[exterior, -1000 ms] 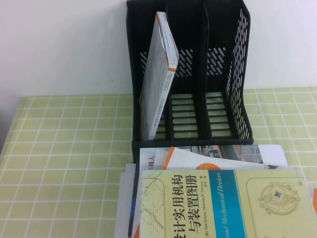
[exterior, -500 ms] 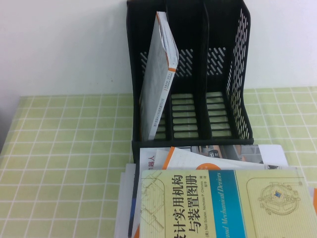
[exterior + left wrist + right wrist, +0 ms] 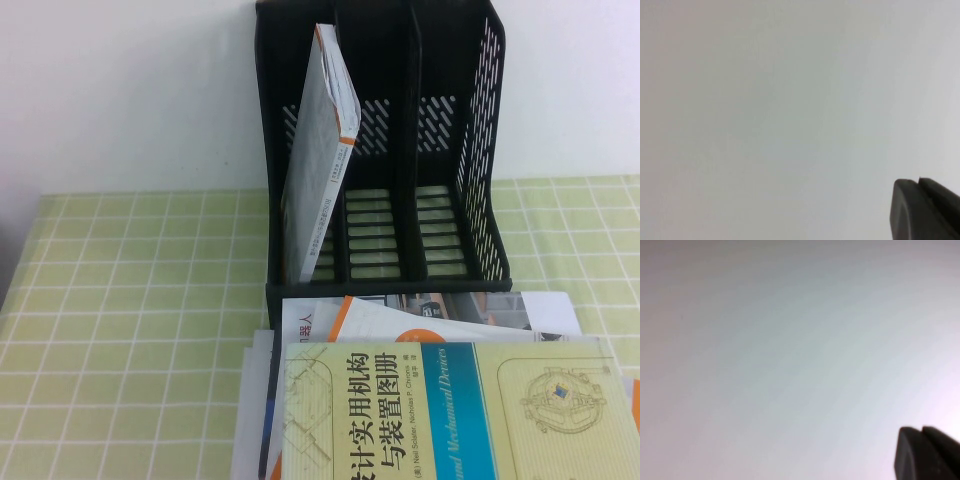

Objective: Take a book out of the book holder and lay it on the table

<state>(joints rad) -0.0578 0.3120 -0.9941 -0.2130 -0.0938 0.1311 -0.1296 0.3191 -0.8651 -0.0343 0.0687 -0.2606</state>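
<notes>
The black three-compartment book holder (image 3: pixel 482 150) stands upright at the back of the green checked table (image 3: pixel 130 300). A white-grey book with orange edges (image 3: pixel 318 160) stands in its left compartment, leaning to the right at the top. The middle and right compartments are empty. Neither gripper shows in the high view. My left gripper (image 3: pixel 918 182) shows in the left wrist view as dark fingertips pressed together, facing a blank pale surface. My right gripper (image 3: pixel 921 430) shows the same way in the right wrist view, shut and empty.
A stack of books lies on the table right in front of the holder, topped by a pale yellow book with a teal band (image 3: pixel 440 410). An orange-edged book (image 3: pixel 372 312) sticks out beneath it. A white wall stands behind the holder.
</notes>
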